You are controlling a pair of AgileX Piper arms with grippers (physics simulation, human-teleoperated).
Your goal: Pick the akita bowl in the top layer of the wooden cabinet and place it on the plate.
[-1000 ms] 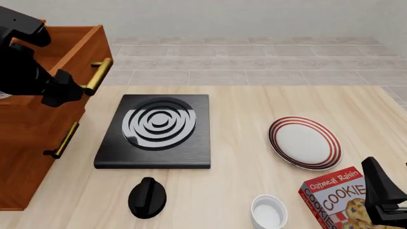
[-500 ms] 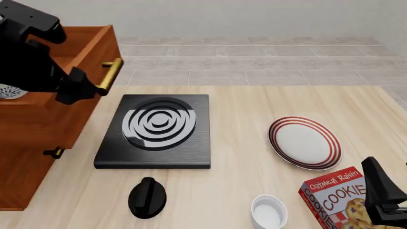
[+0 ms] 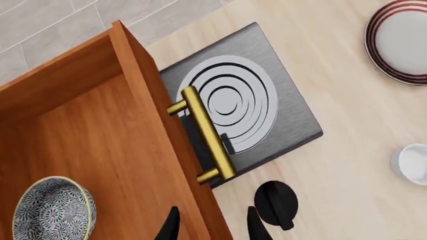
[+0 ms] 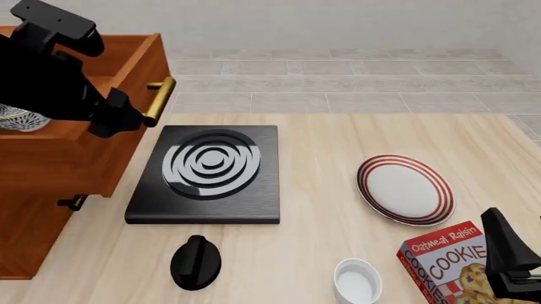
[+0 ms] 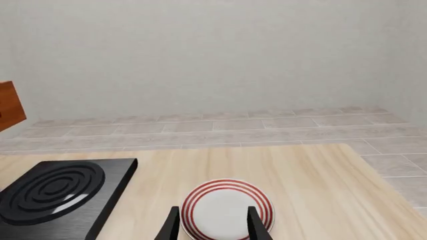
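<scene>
A pale wooden table (image 4: pixel 338 145) stands on a grey tiled floor (image 4: pixel 338 82) before a plain whitish wall (image 4: pixel 338 25).

Red box (image 4: pixel 445 266): "Oatmeal Raisin COOKIE".

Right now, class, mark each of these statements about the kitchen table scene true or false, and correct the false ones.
1. The akita bowl sits on the plate. False: it lies inside the top layer.
2. The top layer is pulled out. True.
3. The plate has nothing on it. True.
4. The right tool holds the cookie box. False: it is open and holds nothing.
5. The left tool is shut on the handle. False: it is open, clear of the handle.
</scene>
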